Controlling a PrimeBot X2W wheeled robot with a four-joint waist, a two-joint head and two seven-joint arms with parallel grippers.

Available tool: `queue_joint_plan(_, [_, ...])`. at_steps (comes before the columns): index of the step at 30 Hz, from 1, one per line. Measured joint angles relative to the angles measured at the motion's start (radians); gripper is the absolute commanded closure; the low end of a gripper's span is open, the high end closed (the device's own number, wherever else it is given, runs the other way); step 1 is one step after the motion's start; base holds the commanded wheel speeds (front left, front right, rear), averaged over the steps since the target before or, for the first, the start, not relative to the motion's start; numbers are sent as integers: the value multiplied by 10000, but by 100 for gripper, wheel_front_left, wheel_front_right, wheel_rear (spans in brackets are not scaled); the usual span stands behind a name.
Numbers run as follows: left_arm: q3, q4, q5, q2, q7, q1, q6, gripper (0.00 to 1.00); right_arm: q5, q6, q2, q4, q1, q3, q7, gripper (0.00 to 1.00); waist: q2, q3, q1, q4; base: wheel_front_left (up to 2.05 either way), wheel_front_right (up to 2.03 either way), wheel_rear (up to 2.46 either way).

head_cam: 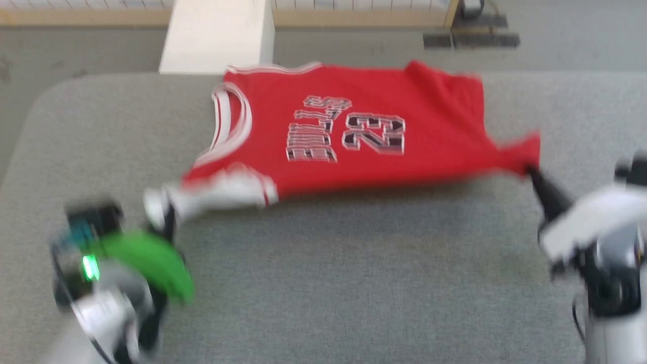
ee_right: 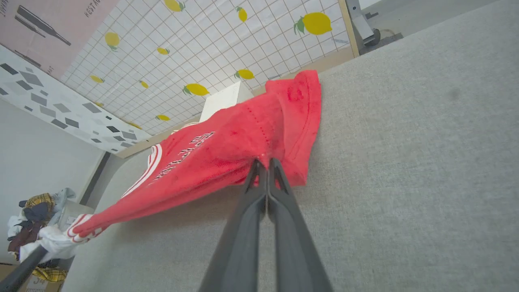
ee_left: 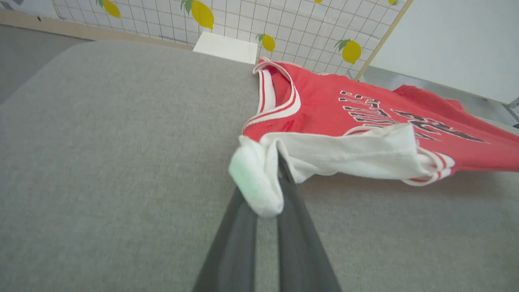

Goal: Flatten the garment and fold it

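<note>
Garment point(head_cam: 354, 136) stretched taut, chest lettering up. Left gripper point(ee_left: 269, 180) pinching white sleeve point(ee_left: 344, 156) at garment's collar end; right gripper point(ee_right: 263, 164) clamped on red hem corner opposite.

The jersey point(head_cam: 354, 126) lies across the far half of the counter point(head_cam: 323, 283), collar end left, hem right. The left hand point(head_cam: 164, 215) grips the jersey's near-left sleeve, and the right hand point(ee_right: 265, 166) grips its near-right hem corner. Behind the jersey's collar end stands a block point(head_cam: 217, 35), with a gridded panel point(ee_left: 284, 20) beyond.
</note>
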Motion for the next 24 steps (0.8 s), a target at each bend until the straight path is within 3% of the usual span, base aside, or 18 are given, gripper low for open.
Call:
queue_joint_plan(5, [-543,-746,-372,23,769,2487,700,100,-324,0,-46,-401,2279,-56,211,100,0,-783,0,118,0,0,0])
queue_joint_plan(11, [-1032,-1162,-819,447,2117,4170,1266,100,-683,0,-531,-702,4231,451,1170,100,0,-1484,0,261,0,0,0])
queue_joint_plan(18, [-982,-1712,-1641,700,2982,5087,1501,100,-932,0,-823,-1187,5742,619,2943,100,0,-1741,0,361,0,0,0])
queue_joint_plan(24, [-483,-2516,-1626,738,2297,5102,1515,100,-924,0,-522,-2019,5635,253,2978,100,0,-1688,0,213,0,0,0])
